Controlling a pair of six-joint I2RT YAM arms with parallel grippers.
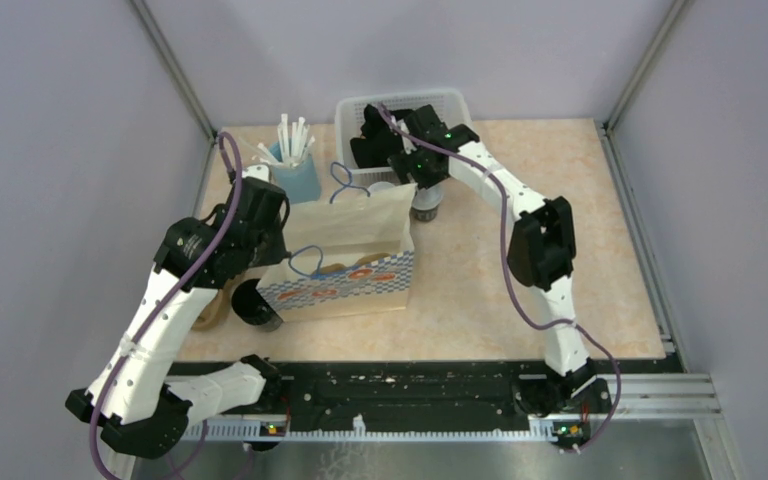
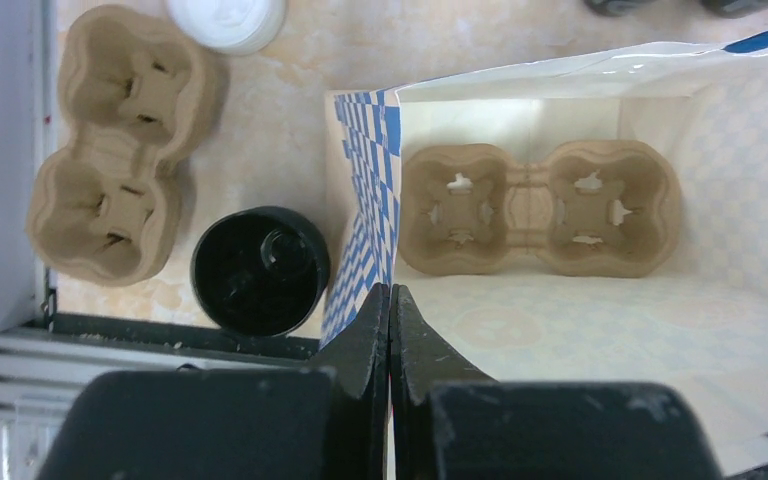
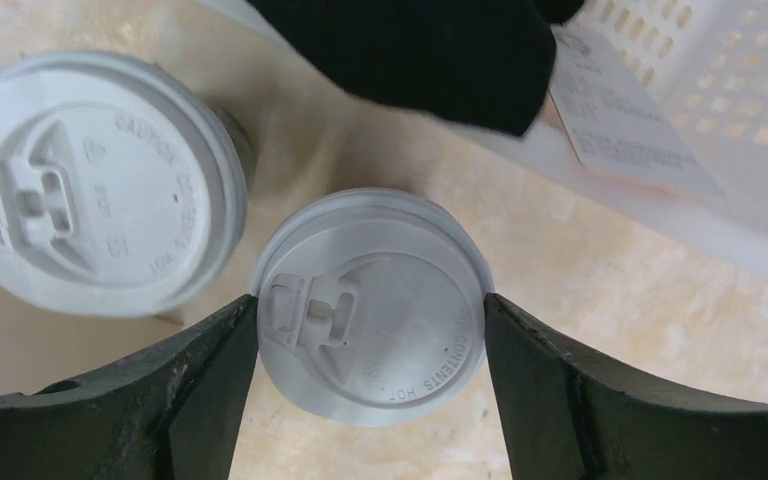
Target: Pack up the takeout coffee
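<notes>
A takeout coffee cup (image 3: pixel 372 305) with a pale grey lid stands on the table beside the bag. My right gripper (image 3: pixel 370 320) straddles it from above, and both fingers touch the lid's rim. A second lidded cup (image 3: pixel 90 180) stands close on its left. In the top view that gripper (image 1: pixel 422 195) hangs over the cup (image 1: pixel 427 210) behind the paper bag (image 1: pixel 350 260). My left gripper (image 2: pixel 390 300) is shut on the bag's checked rim (image 2: pixel 365 200), holding the bag open. A brown pulp carrier (image 2: pixel 540 208) lies inside the bag.
Another pulp carrier (image 2: pixel 110 145) and an all-black cup (image 2: pixel 260 270) sit left of the bag near the table's front edge. A white basket (image 1: pixel 400 110) stands at the back, close to the right gripper. A blue holder with straws (image 1: pixel 295 170) is behind the bag.
</notes>
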